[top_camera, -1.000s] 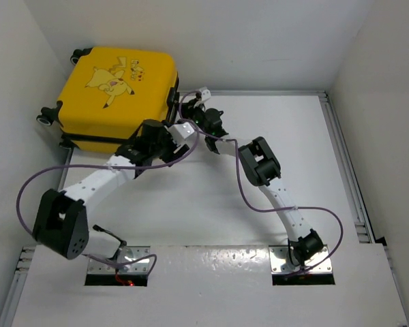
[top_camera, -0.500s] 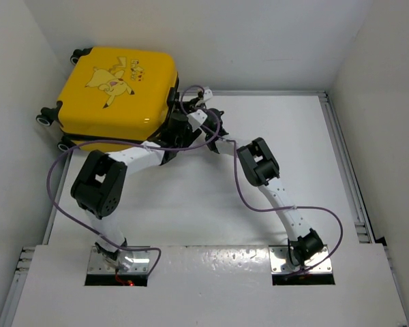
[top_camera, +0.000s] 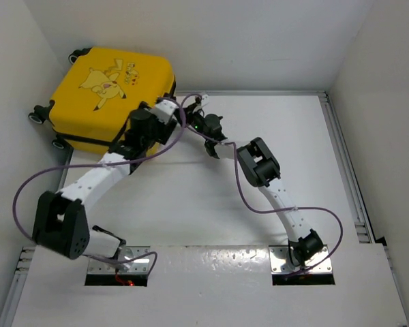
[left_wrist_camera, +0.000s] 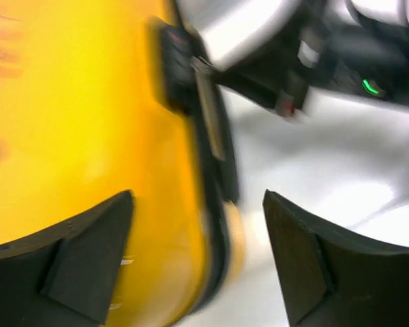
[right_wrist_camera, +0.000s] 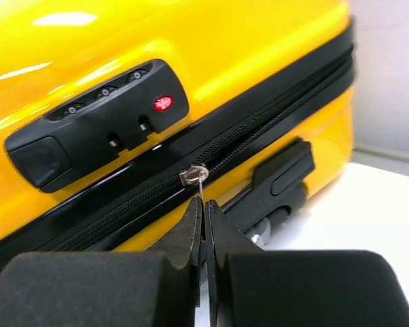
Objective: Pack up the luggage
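Observation:
The yellow suitcase point(top_camera: 112, 88) lies closed at the table's far left, Pikachu shell up. In the right wrist view its black zipper seam point(right_wrist_camera: 259, 126) runs below the combination lock point(right_wrist_camera: 95, 126). My right gripper point(right_wrist_camera: 204, 204) is shut on the zipper pull, just under the silver slider point(right_wrist_camera: 193, 175). In the top view it point(top_camera: 185, 114) sits at the case's right side. My left gripper point(left_wrist_camera: 198, 262) is open, its jaws either side of the case's seamed edge point(left_wrist_camera: 215, 170); that view is blurred. In the top view it point(top_camera: 162, 114) is over the case's right edge.
A black side handle point(right_wrist_camera: 279, 178) sits below the seam. White walls stand close behind and left of the case point(top_camera: 27, 61). A metal rail point(top_camera: 347, 170) runs along the table's right edge. Purple cables loop off both arms.
My left arm has swung from the case's near right corner up to its right edge. The suitcase has shifted slightly left and turned. The right gripper has stayed at the zipper.

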### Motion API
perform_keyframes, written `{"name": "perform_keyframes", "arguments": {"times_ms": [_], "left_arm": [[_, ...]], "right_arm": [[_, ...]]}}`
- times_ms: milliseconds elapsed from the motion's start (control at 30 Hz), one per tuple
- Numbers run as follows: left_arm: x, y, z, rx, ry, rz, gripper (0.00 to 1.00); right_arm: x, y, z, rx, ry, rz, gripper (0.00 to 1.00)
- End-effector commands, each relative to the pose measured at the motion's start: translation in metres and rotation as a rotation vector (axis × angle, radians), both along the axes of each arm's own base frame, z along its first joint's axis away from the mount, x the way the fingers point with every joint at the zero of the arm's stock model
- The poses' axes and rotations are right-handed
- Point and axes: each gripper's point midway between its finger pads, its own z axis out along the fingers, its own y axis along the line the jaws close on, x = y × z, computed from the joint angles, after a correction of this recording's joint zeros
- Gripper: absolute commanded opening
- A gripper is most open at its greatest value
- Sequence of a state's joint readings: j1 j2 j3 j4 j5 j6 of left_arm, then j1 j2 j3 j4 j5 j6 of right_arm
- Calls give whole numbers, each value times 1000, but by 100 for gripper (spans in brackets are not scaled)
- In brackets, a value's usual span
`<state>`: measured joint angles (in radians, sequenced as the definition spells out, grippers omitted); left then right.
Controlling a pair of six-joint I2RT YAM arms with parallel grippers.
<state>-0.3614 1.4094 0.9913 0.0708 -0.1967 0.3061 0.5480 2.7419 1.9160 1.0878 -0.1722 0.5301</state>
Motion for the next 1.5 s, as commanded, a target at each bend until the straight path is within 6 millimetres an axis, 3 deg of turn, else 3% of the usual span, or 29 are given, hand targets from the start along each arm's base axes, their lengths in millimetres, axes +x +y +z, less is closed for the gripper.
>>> {"name": "perform_keyframes", "arguments": {"times_ms": [0,33,100,133,167,200,300,333,467,633,900,967,1000,1033,1067,1100,1133,1167,1200,1233,1267,1333,1400,1467], "left_arm": [[-41,144,-17,40,94,457,87],[-50,147,16,-14,6,454,88],[-60,153,44,-81,-64,457,92],[-66,152,71,-114,-134,447,93],[-72,155,79,-113,-133,456,94],[-74,157,107,-135,-185,471,96],[-83,165,136,-161,-218,509,98],[-88,171,154,-168,-254,529,99],[-108,185,175,-175,-308,573,99],[-130,194,179,-173,-322,602,99],[-164,208,189,-154,-351,646,99],[-169,210,191,-154,-359,654,99],[-174,210,194,-158,-373,652,99],[-177,210,195,-158,-374,652,99],[-180,208,198,-163,-388,641,99],[-180,208,198,-163,-388,641,99],[-184,207,201,-166,-401,640,99],[-187,207,200,-167,-405,640,99],[-187,205,198,-167,-394,630,99],[-190,205,201,-169,-406,629,99],[-188,203,196,-178,-396,622,99],[-194,201,201,-184,-418,611,99],[-195,199,199,-195,-418,602,99],[-196,197,197,-197,-419,592,99]], "right_arm": [[-12,1,-13,-25,69,13,0],[-27,16,-11,-23,70,52,0],[-40,26,-11,-17,76,91,0],[-48,32,-12,-18,80,107,0],[-61,47,-4,-8,70,137,0],[-67,53,-4,-11,73,154,0],[-101,88,3,-7,59,237,0],[-104,92,1,-9,63,243,0],[-131,120,12,-3,54,304,0],[-178,151,21,-3,52,398,0],[-266,192,73,43,-25,572,0],[-282,192,71,40,-25,593,0],[-293,191,94,60,-55,603,0],[-304,191,102,77,-72,618,0],[-312,182,96,58,-55,619,0],[-322,178,116,73,-88,624,0],[-329,175,124,85,-100,630,0],[-337,162,114,59,-68,628,0],[-339,156,117,61,-69,617,0],[-348,142,136,72,-79,617,0],[-354,134,120,40,-55,618,0],[-362,116,131,33,-64,617,0],[-372,101,109,-18,-27,616,0],[-386,92,128,-8,-52,628,0]]}}
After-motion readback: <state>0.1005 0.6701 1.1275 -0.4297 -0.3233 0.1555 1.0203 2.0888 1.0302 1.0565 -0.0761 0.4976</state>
